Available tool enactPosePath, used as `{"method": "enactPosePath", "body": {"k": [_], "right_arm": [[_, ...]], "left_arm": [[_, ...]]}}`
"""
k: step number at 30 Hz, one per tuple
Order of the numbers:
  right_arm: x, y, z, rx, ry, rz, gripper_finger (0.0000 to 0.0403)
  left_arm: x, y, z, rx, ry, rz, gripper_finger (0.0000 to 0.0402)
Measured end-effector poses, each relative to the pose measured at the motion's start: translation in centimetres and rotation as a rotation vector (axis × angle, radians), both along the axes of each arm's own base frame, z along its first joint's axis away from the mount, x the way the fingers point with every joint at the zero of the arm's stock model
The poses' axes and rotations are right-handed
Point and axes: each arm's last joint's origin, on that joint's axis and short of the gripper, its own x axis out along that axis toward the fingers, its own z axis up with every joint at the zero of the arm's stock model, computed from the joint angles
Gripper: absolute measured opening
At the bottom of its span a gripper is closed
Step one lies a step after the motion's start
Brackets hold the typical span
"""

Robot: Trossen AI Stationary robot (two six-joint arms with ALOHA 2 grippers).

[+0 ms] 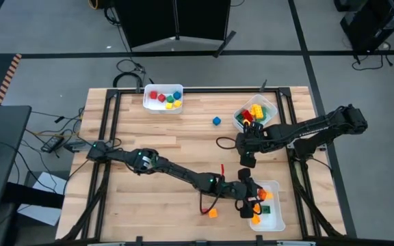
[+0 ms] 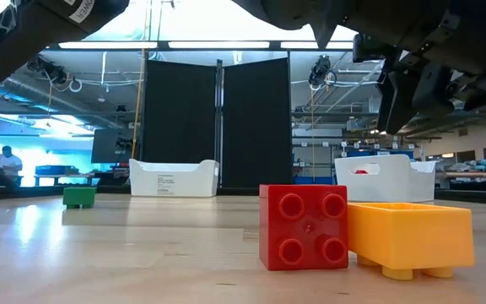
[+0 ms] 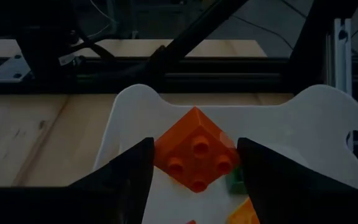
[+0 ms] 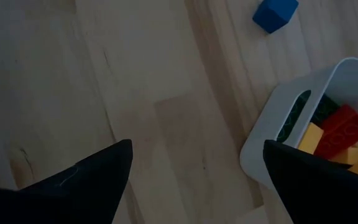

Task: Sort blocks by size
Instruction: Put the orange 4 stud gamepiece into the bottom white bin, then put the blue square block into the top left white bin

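Seen from above, your sorting table holds a white bin at upper centre-left, with small blocks in red, yellow, green and blue inside it. To its right, a blue cube lies alone on the bare wood, between that bin and the second bin at upper right, which holds bigger bricks in yellow, red and green. Lower down, a loose orange block rests on the wood near the frame's bottom edge, just left of the third bin.

Your left gripper reaches across the table and hangs over that lower-right bin. In its wrist view, its fingers are letting go of an orange brick studs-up and cornerwise, one finger at each side, above the bin's white floor.

Your right gripper waits right of centre over bare wood, just below the upper-right bin. Its claw is released, with its fingers spread wide and nothing between them.
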Motion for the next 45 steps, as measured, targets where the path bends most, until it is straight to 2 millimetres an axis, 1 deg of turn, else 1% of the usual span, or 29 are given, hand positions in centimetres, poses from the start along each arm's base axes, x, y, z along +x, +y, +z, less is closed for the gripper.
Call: {"method": "enactPosePath", "body": {"k": [4,11,15,19,23,26,29,32,35,38,41,45], "right_arm": [[0.0,0.0,0.0,0.0,0.0,0.0,0.0373],[0.0,0.0,0.0,0.0,-0.001,0.0,0.0373],[0.0,0.0,0.0,0.0,-0.001,0.0,0.0373],[0.0,0.0,0.0,0.001,-0.006,0.0,0.0373],[0.1,0.0,0.1,0.002,-0.009,-0.001,0.0373],[0.1,0.0,0.1,0.002,-0.007,0.001,0.0373],[0.1,0.0,0.1,0.003,-0.007,0.001,0.0373],[0.1,0.0,0.1,0.003,-0.009,0.001,0.0373],[0.1,0.0,0.1,0.004,-0.011,-0.001,0.0373],[0.1,0.1,0.1,0.023,-0.012,0.003,0.0373],[0.2,0.2,0.0,0.082,-0.022,-0.021,0.0373],[0.4,0.3,0.1,0.118,-0.062,-0.083,0.0373]], "left_arm": [[0.0,0.0,0.0,0.032,-0.002,0.001,0.025],[0.0,0.0,0.0,0.035,-0.003,0.006,0.0298],[-0.1,0.1,0.4,0.042,0.007,0.005,0.031],[-0.9,0.3,2.0,0.061,0.073,0.0,0.0312],[-2.3,0.7,3.9,0.087,0.201,-0.016,0.0312],[-3.3,1.1,5.5,0.059,0.26,0.004,0.0312],[-4.5,0.9,6.9,0.081,0.311,0.017,0.0312],[-5.9,0.5,7.5,0.136,0.369,0.067,0.0312],[-7.4,0.5,7.5,0.161,0.4,0.074,0.0312],[-9.2,0.9,6.8,0.128,0.409,0.061,0.0312],[-11.9,1.9,5.9,0.066,0.379,0.05,0.0312],[-16.5,3.8,6.2,-0.039,0.27,0.041,0.0312]]}}
